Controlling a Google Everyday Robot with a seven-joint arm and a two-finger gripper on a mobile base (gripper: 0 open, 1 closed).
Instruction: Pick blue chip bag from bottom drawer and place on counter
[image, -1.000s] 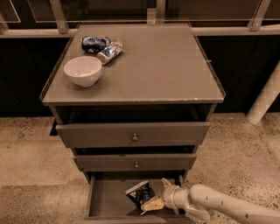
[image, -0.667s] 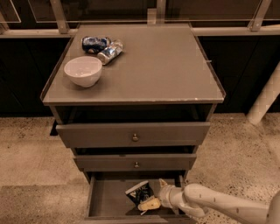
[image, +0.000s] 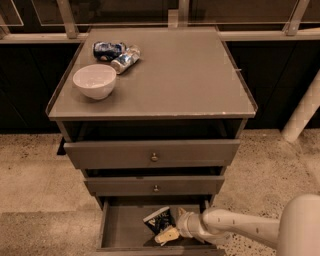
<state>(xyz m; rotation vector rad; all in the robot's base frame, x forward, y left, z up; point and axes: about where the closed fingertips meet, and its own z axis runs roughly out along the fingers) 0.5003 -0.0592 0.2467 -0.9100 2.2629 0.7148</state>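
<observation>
Navy crumpled blue chip bag (image: 158, 220), white-lettered, lies in bottom drawer (image: 122, 227); gripper (image: 171, 226) fingers spread beside it.

Navy bag (image: 159, 220), white lettering; cream gripper (image: 170, 228) in grey bottom drawer (image: 124, 229).

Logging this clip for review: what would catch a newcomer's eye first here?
The white arm reaches from the lower right into the open bottom drawer, its claw at the blue chip bag lying there. On the counter above, a white bowl and two cans sit at the back left.
</observation>
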